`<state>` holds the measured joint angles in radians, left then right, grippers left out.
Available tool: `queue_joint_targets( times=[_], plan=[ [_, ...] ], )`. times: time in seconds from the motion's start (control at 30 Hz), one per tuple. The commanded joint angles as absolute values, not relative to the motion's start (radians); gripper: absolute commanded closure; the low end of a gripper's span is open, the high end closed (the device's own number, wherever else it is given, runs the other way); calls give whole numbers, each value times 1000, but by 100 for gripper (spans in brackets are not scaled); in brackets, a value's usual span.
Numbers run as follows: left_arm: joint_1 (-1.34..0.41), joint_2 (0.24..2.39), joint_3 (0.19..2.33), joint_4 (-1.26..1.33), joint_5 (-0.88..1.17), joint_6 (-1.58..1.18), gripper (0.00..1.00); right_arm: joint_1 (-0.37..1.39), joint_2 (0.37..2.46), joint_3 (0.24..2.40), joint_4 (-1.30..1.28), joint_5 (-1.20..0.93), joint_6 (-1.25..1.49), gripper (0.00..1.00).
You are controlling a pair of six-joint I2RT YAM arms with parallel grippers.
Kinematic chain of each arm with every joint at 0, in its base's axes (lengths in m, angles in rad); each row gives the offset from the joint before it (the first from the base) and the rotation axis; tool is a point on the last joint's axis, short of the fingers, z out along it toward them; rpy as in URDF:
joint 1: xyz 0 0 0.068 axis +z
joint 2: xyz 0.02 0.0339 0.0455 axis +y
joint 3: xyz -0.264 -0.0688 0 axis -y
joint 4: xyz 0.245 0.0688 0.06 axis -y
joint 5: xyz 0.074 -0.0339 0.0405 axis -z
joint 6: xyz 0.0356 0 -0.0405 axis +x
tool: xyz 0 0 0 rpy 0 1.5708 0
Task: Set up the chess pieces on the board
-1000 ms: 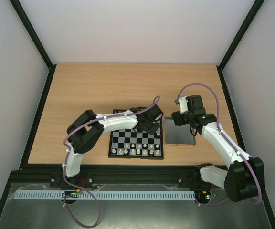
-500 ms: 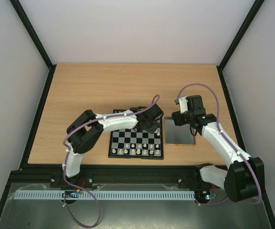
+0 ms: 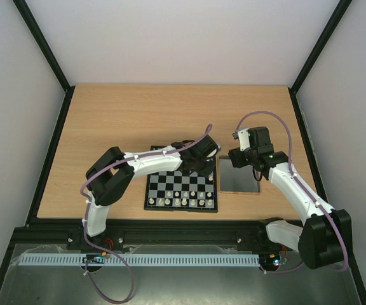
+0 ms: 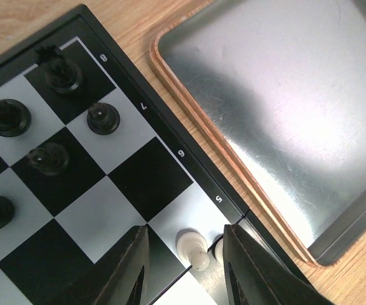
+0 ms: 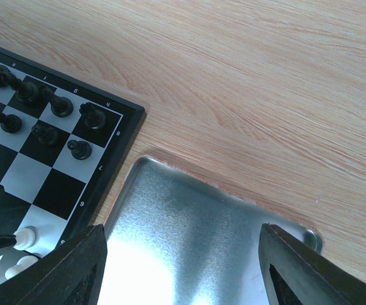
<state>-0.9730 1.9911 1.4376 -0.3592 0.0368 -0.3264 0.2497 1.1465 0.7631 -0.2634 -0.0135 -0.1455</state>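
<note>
The table (image 5: 246, 76) looks like pale wood with a fine, streaky grain and a matt finish. The tray (image 4: 284, 114) is bare metal, shiny, with faint fine scratches and blurred reflections. The board (image 4: 151, 178) is smooth with a soft sheen on its squares. The black pieces (image 4: 62, 70) look like glossy plastic, and the cream-white chess pieces (image 4: 192, 246) like smooth, duller plastic.

Left pincer (image 3: 204, 166) hangs over the board (image 3: 159, 183), far right corner.

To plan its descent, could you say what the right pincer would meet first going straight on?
Most likely the bare metal tray, straight ahead of the right pincer; how far off is unclear.
</note>
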Motion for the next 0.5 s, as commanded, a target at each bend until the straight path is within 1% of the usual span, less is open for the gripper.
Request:
queue_joint_targets(
  times=[0.0, 0.47],
  plan=[
    [-982, 2037, 1478, -398, 75, -311, 65, 247, 1159, 755, -268, -17, -149, 34],
    [-987, 2077, 1501, -441, 34, -314, 76, 247, 1164, 755, -272, -25, -153, 34]
  ],
)
